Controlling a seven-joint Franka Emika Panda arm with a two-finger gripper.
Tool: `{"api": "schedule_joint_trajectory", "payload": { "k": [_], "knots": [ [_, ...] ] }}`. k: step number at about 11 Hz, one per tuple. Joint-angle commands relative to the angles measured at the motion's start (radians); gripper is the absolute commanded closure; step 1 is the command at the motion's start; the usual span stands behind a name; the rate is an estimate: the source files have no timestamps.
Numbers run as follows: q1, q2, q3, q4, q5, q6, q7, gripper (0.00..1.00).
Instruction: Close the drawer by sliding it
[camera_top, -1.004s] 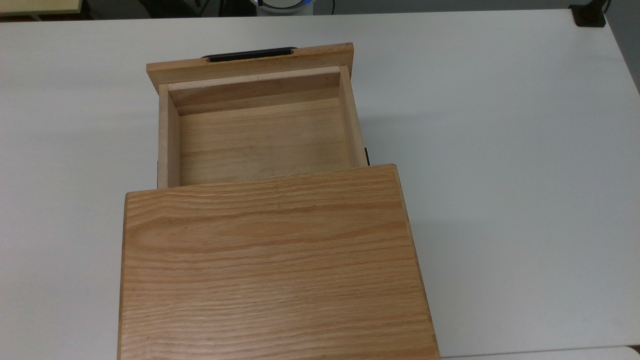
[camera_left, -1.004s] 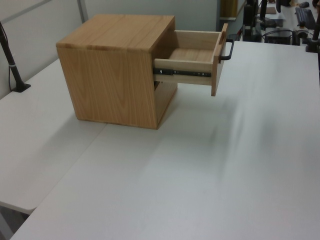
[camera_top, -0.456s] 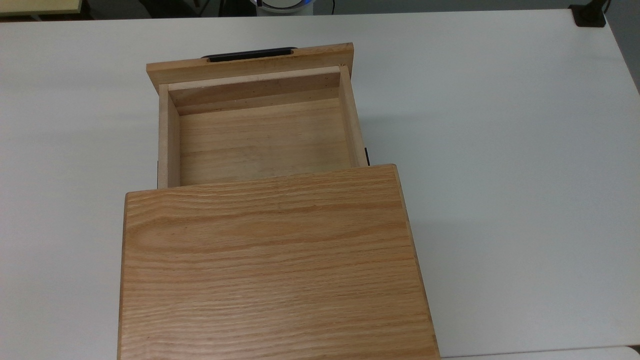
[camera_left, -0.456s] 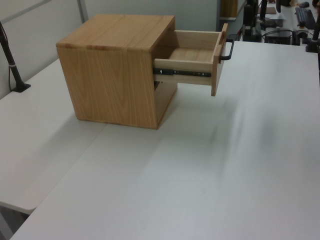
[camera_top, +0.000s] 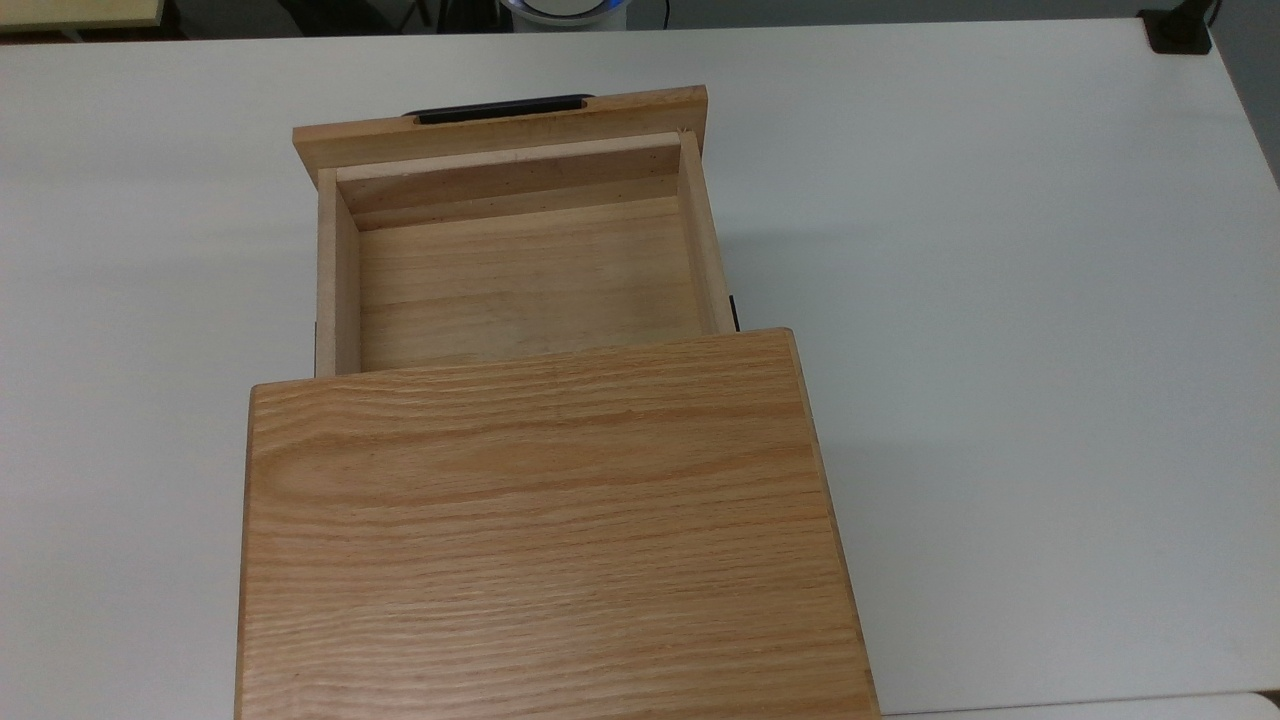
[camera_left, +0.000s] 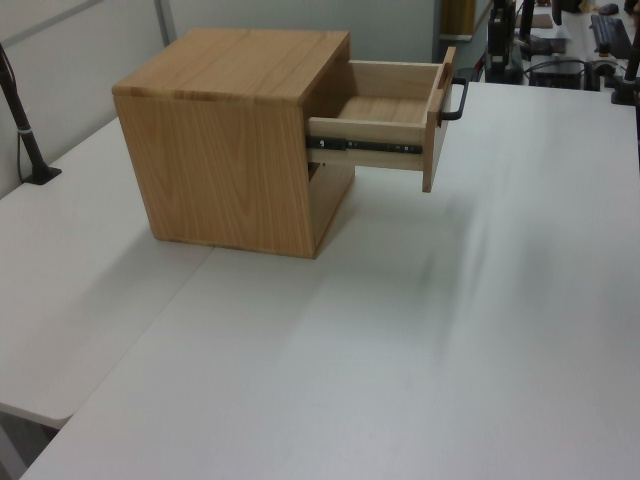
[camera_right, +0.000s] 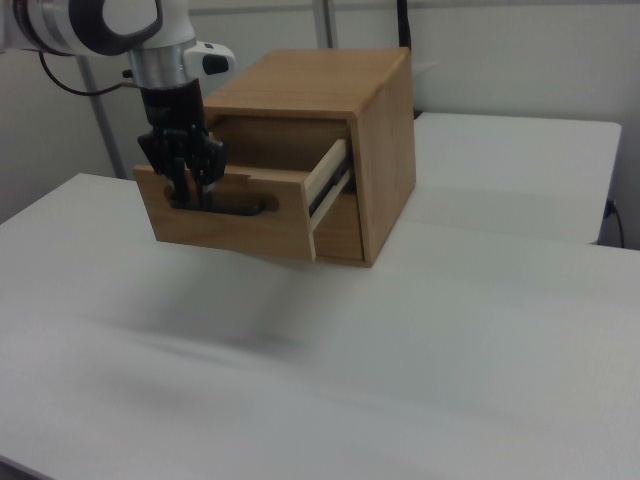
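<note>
Drawer (camera_top: 520, 270) pulled well out of the cabinet (camera_top: 545, 530) on the white table (camera_top: 1000, 300).
Right view: gripper (camera_right: 190, 190) hangs before the front panel at the handle (camera_right: 235, 207), hiding part; fingers half open, any motion indiscernible.

Claw (camera_right: 190, 185) downward (arm upright)

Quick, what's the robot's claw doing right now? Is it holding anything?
Gripper: down at the drawer front by the black handle; half open; whether closing or still cannot be told.

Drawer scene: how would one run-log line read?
drawer: open, empty | handle: ungrasped | pincer: in front of the front panel | cabinet: on table
</note>
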Motion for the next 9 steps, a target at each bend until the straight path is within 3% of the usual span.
{"api": "schedule_joint_trajectory", "payload": {
  "k": [1,2,9],
  "knots": [
    [0.002,0.007,-0.004,0.009,-0.007,-0.021,-0.054,0.95],
    [0.005,0.01,-0.004,0.007,-0.002,-0.012,-0.068,1.0],
    [0.044,0.119,-0.004,-0.016,0.0,0.172,-0.068,1.0]
  ]
}}
